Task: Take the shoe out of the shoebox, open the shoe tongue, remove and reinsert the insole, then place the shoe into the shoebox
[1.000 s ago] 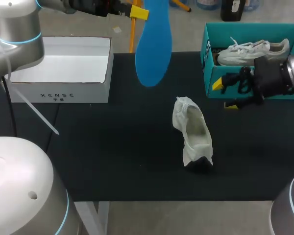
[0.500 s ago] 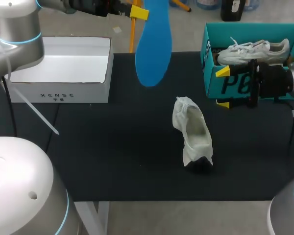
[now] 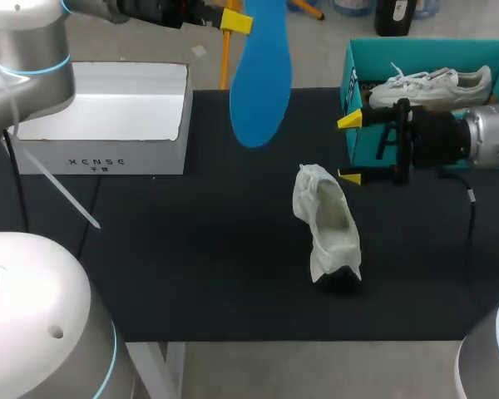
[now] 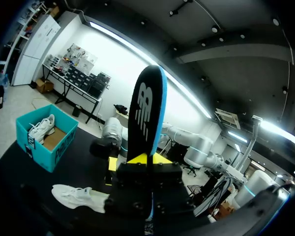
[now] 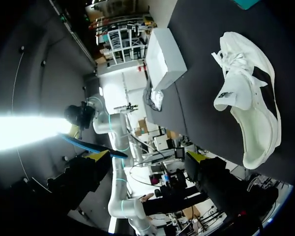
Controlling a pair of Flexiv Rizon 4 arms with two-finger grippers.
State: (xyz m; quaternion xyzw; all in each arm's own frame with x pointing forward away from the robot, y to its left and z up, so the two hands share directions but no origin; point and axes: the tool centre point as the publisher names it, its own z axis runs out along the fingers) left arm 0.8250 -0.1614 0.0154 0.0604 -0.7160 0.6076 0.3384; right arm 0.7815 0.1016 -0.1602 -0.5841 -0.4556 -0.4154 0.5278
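Head view shows my left gripper (image 3: 233, 21) pinching the heel end of the long blue foam insole (image 3: 260, 75), its yellow tips pressed together on it from two sides. The insole hangs toe-down above the black table (image 3: 191, 249), well clear of everything. I judge that is deliberate, since it leaves room below to line it up for going back in.

The white mesh sneaker (image 3: 328, 220) stands on its sole near the middle of the table with its mouth gaping. In the right wrist view its tongue is folded outward, so the cavity of the sneaker (image 5: 248, 103) looks ready to receive the insole.

My right gripper (image 3: 349, 148) hangs in front of the teal cardboard shoebox (image 3: 362, 133), fingers spread wide and gripping nothing. It is near the sneaker's upper end but apart from it, and I judge it is placed to steady the shoe.

A second white sneaker (image 3: 428, 83) rests inside the shoebox. The white open box (image 3: 125, 158) sits at the table's far left, out of the way.
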